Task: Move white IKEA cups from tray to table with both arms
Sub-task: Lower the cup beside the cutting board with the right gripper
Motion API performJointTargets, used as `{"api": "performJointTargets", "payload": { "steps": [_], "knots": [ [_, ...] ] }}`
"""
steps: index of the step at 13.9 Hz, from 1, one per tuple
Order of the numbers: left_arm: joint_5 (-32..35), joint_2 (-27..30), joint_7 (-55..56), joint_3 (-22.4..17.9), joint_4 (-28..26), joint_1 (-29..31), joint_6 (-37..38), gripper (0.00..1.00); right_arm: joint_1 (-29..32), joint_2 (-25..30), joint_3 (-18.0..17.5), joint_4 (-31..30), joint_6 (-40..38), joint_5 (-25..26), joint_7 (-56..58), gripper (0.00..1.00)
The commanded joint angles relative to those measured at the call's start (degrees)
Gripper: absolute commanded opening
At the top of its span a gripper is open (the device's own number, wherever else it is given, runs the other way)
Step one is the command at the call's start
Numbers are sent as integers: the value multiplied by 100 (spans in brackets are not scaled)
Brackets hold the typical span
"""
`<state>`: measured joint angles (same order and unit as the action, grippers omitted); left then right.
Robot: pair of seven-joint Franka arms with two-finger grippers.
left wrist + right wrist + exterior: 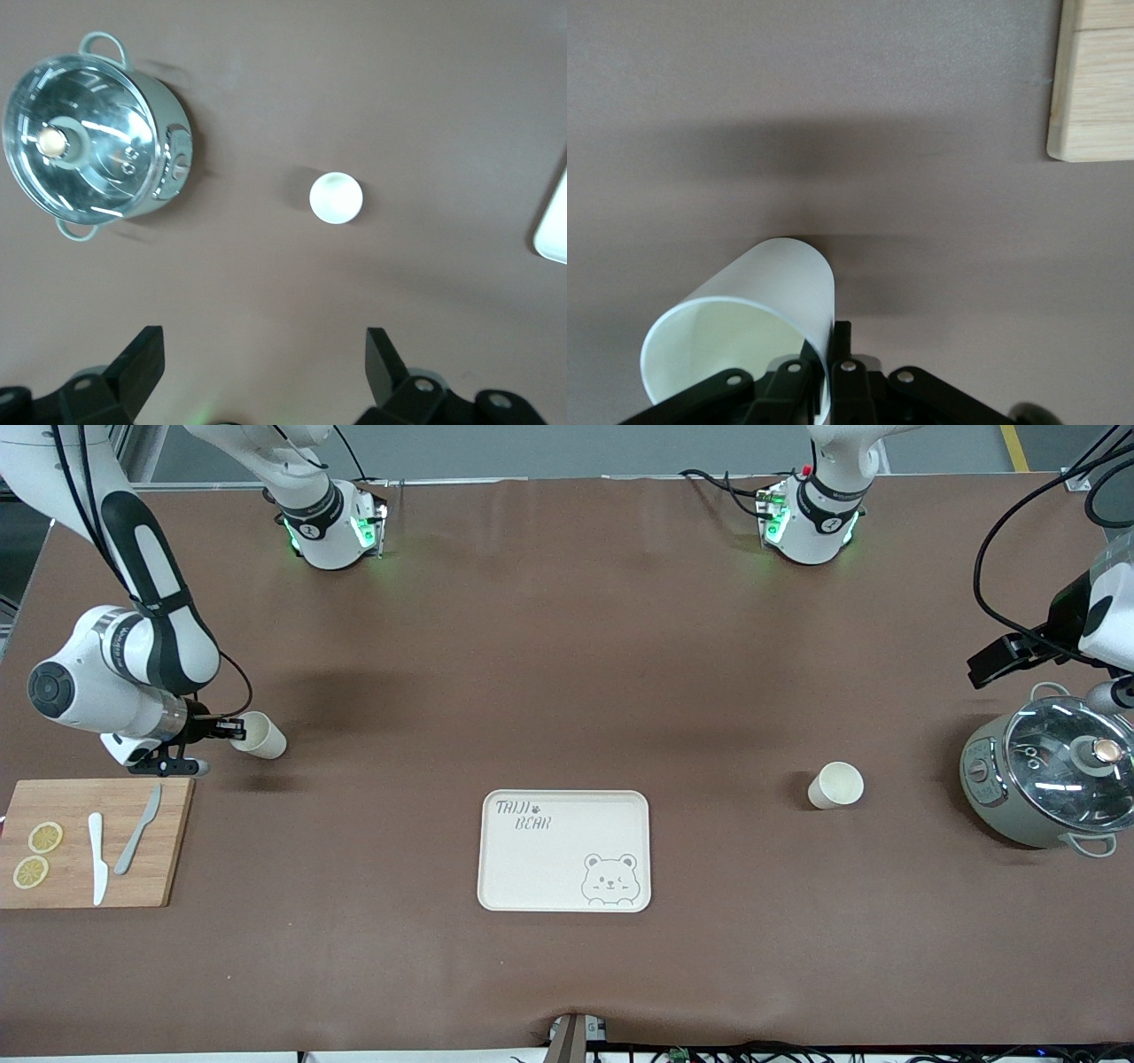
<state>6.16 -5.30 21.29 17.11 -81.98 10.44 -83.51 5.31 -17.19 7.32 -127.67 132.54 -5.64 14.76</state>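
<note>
My right gripper (pixel 237 731) is shut on the rim wall of one white IKEA cup (pixel 261 736), with one finger inside and one outside. It holds the cup upright on the table, near the cutting board's corner. The right wrist view shows the cup (pixel 762 283) pinched in the gripper (pixel 828 343). The second cup (pixel 835 785) stands upright on the table between the bear tray and the pot. It also shows in the left wrist view (pixel 336 197). My left gripper (pixel 997 662) is open and empty in the air above the table near the pot, its fingers (pixel 142 350) wide apart.
The cream bear tray (pixel 532 859) lies in the table's middle, nearer the front camera. A wooden cutting board (pixel 168 841) with lemon slices and two knives lies at the right arm's end. A grey pot with a glass lid (pixel 1045 779) stands at the left arm's end.
</note>
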Motion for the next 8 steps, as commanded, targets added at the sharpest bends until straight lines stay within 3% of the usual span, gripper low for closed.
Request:
{"api": "performJointTargets", "payload": {
  "steps": [1, 5, 8],
  "knots": [
    [-246, 389, -361, -620, -476, -489, -218, 100, 111, -91, -99, 101, -69, 81, 36, 100],
    [-273, 749, -608, -867, -1135, -709, -613, 100, 76, -91, -108, 1031, -1377, 19, 1, 100],
    [-536, 907, -907, -1113, -1329, -797, -667, 100, 49, -91, -125, 2023, -2195, 11, 36, 100]
  ]
}}
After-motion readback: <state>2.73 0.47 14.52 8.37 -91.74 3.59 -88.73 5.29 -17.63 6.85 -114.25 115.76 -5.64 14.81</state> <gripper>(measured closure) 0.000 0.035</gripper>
